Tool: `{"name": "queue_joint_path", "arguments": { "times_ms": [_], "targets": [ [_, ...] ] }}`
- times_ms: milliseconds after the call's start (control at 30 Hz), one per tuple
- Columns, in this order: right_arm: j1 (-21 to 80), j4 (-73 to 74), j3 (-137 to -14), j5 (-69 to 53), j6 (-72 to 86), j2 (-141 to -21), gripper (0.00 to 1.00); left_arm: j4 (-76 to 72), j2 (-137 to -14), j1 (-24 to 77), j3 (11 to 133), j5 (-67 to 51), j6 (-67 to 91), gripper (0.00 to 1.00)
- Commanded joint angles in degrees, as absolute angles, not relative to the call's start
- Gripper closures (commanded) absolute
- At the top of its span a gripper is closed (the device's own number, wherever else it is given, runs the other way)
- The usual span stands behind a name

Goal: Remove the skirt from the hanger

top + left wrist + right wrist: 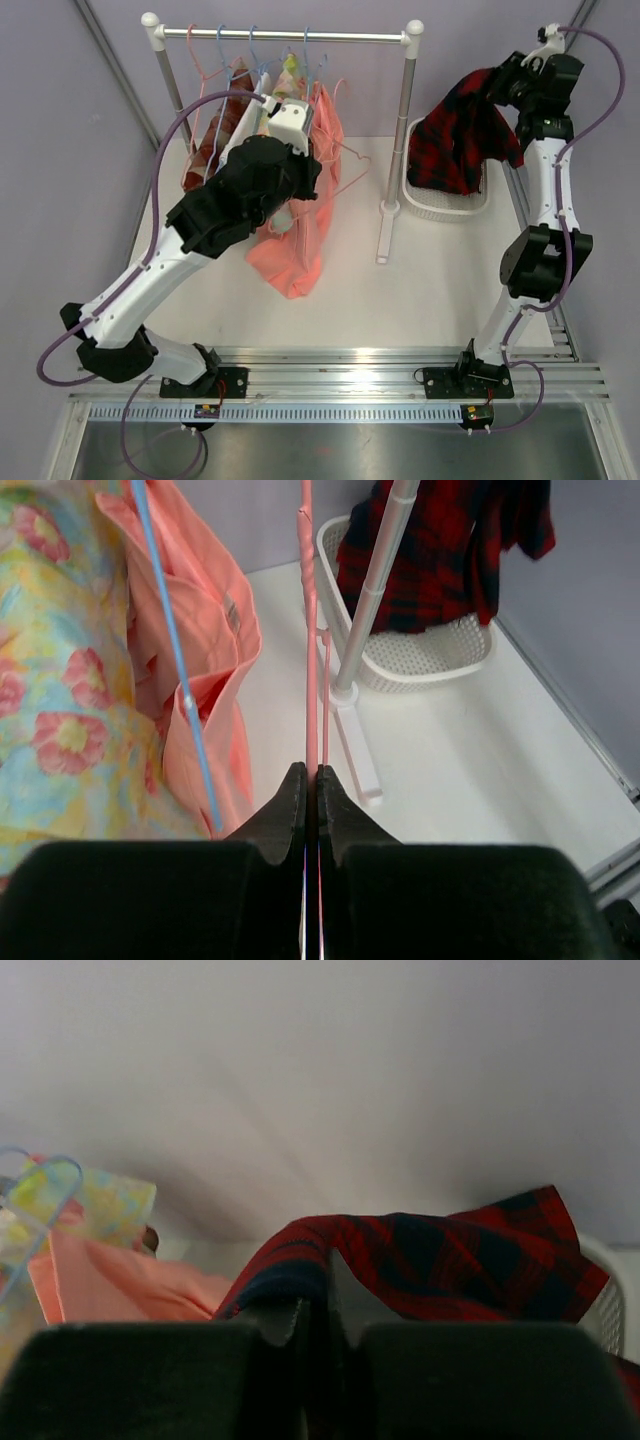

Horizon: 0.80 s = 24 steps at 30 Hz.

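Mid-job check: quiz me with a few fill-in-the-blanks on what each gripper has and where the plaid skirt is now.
1. The left gripper is shut on a thin ____ hanger.
2. The right gripper is ____ on the red plaid skirt.
3. The skirt hangs over the white basket, which stands on the ____ side of the clothes rack in the top view.

Missing words: pink; shut; right.
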State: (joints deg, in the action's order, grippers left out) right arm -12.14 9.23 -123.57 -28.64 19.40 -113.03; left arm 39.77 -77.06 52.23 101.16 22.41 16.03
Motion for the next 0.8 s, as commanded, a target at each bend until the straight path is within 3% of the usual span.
{"name": "queue_joint_path", "arguments": {
  "times_ms": [0,33,100,333,767],
  "targets": [
    [-11.86,4.27,-111.9,-27.52,19.51,-106.35,0.71,37.53,-80.41,52.38,110.27,24.69,13.1,1.0],
    [-11.87,7.26,-110.49,-27.42,19.25,-106.78,0.44,37.96,-82.33,52.38,111.69,25.39,12.66,1.0],
    [-11.78,10.02,-108.12,-30.65,20.21,-106.71,0.01,38.41,-84.19,52.29,115.03,26.1,11.43,1.0],
    [-11.34,-4.83,-85.02,-33.39,31.63,-95.19,0.01,38.59,-91.4,52.03,127.96,28.83,10.2,1.0],
    [-4.05,-5.1,-66.37,-34.38,30.59,-76.65,0.01,27.34,-102.3,47.47,138.07,26.46,11.24,1.0]
  ]
}}
